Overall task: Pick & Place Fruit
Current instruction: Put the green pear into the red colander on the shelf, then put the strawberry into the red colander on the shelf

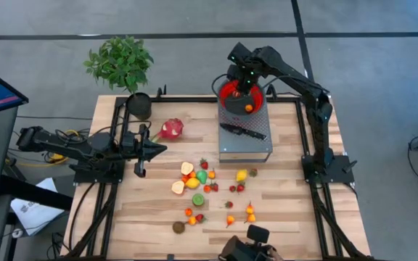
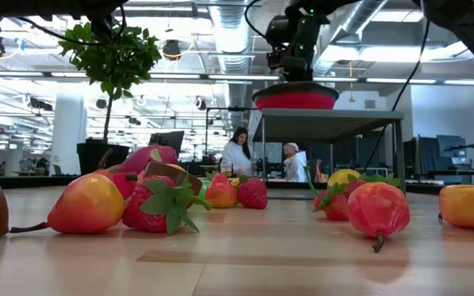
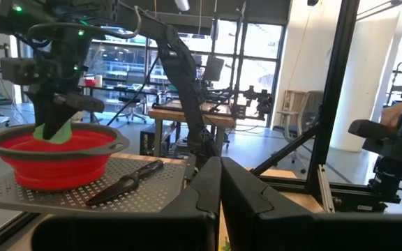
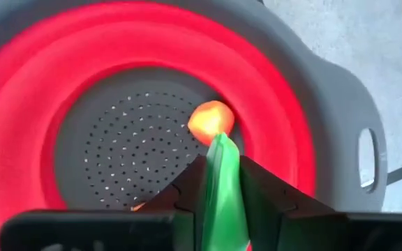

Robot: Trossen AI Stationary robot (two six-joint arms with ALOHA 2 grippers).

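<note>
1. Fruit (image 1: 202,185): most of the small toy pieces lie scattered across the middle of the desk (image 1: 289,210). The dragon fruit (image 1: 171,129) sits apart from them, nearer the potted plant (image 1: 122,61).
2. One orange piece (image 4: 211,120) already rests on the perforated grey floor of the red bowl (image 1: 232,96). The bowl stands on a raised metal stand (image 1: 245,141), beside a black-handled knife (image 1: 242,132).
3. Right hand (image 4: 222,185): poised directly over the bowl, clenched on a green item (image 4: 223,188) that looks like a leafy fruit part. Which fruit it is cannot be told.
4. Left hand (image 1: 158,149): clenched on nothing, parked at the desk's left side, near the dragon fruit.
5. Handling assessment: pieces appear light, rigid and smooth-skinned, so likely to roll or slip if pinched off-centre. Rounded bodies are best gripped across the widest part; strawberries may be taken by the leafy cap.
6. The dragon fruit, being larger, likely needs wider jaws set across its middle, clear of the green tips.
</note>
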